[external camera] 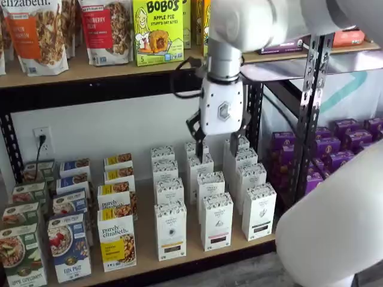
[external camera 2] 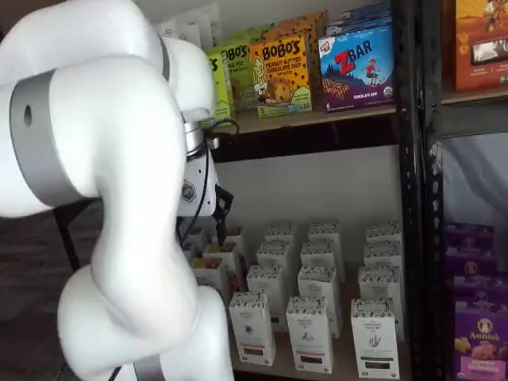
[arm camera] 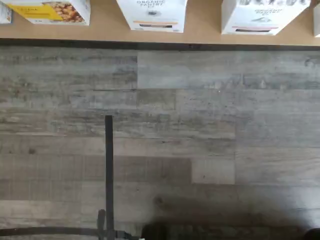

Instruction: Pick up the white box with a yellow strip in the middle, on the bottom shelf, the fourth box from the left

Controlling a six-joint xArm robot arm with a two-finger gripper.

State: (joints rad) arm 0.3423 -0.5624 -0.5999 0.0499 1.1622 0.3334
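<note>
The white box with a yellow strip (external camera: pixel 116 242) stands at the front of its row on the bottom shelf (external camera: pixel 197 260), left of the plain white boxes. In the wrist view its yellow strip (arm camera: pixel 50 11) shows at the shelf's front edge. My gripper (external camera: pixel 220 143) hangs in front of the shelf, above and to the right of that box, over the floor. Its two black fingers (external camera: pixel 197 140) stand apart with a gap between them and hold nothing. In a shelf view the white arm hides most of the gripper; only its body and one finger (external camera 2: pixel 221 208) show.
Rows of white boxes (external camera: pixel 170 233) stand right of the target; colourful cereal boxes (external camera: pixel 69 245) stand to its left. Purple boxes (external camera: pixel 341 146) fill the neighbouring rack. A black shelf post (external camera: pixel 311 113) stands to the right. The wrist view shows grey plank floor (arm camera: pixel 175 135) and a thin black rod (arm camera: pixel 108 170).
</note>
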